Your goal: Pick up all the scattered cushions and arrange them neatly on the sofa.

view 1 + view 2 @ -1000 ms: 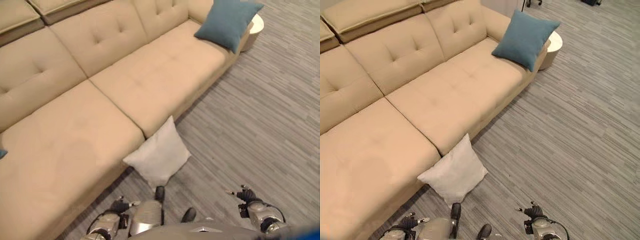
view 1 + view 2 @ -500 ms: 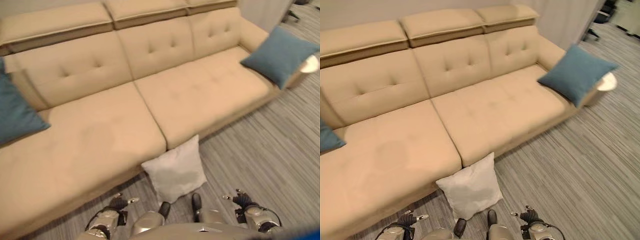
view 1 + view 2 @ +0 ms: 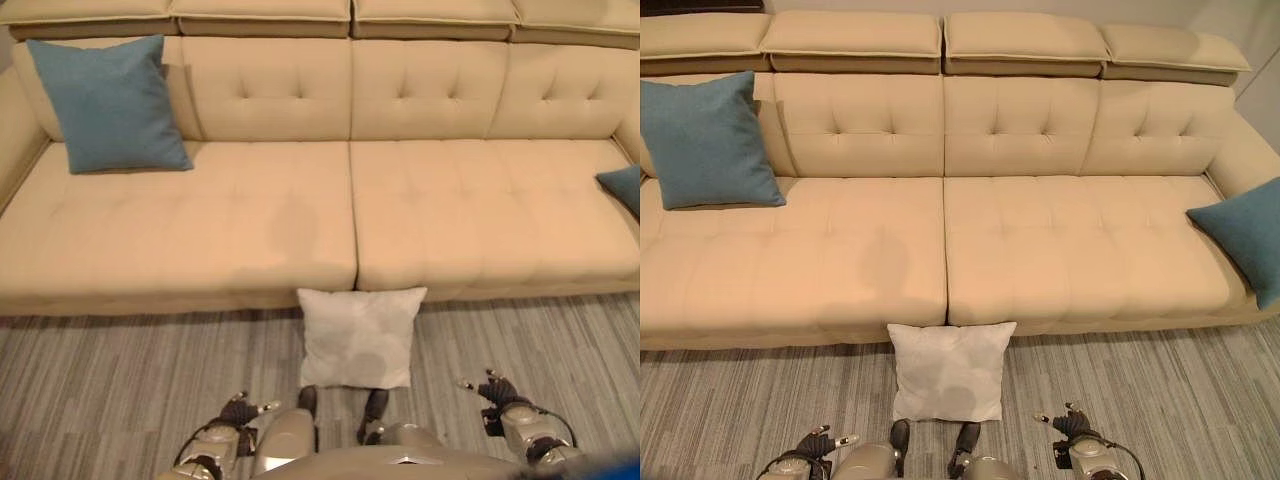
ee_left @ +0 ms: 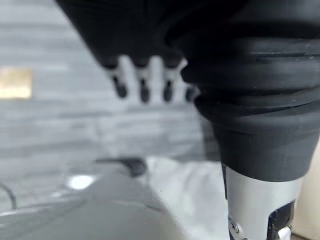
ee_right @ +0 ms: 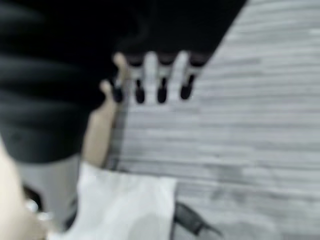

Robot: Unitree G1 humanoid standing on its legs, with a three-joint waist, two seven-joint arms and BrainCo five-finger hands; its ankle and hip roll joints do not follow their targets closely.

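Camera swung since the earlier pictures: the whole scene has shifted, so the sofa (image 3: pixel 940 230) now lies square across the view; the things themselves appear not to have moved. White cushion (image 3: pixel 950 370): on the striped floor (image 3: pixel 1160 400), top edge leaning against the sofa front, just ahead of and between the two hands. Blue cushion (image 3: pixel 705 140): propped upright against the backrest, far ahead and to the left of the left hand. Second blue cushion (image 3: pixel 1245 235): at the sofa's other end, far ahead and to the right of the right hand. Left hand (image 3: pixel 240 412): in the air well above the floor, near the white cushion's left corner, fingers (image 4: pixel 142 87) hanging straight and slack, nothing held. Right hand (image 3: pixel 495 392): well above the floor, well to the right of the white cushion, fingers (image 5: pixel 161 87) likewise relaxed and empty. Risks, judged: a soft cushion taken by one corner may sag and slip out of the fingers; a one-handed reach may push it along the sofa base instead of lifting it; stooping low close to the sofa may upset balance.
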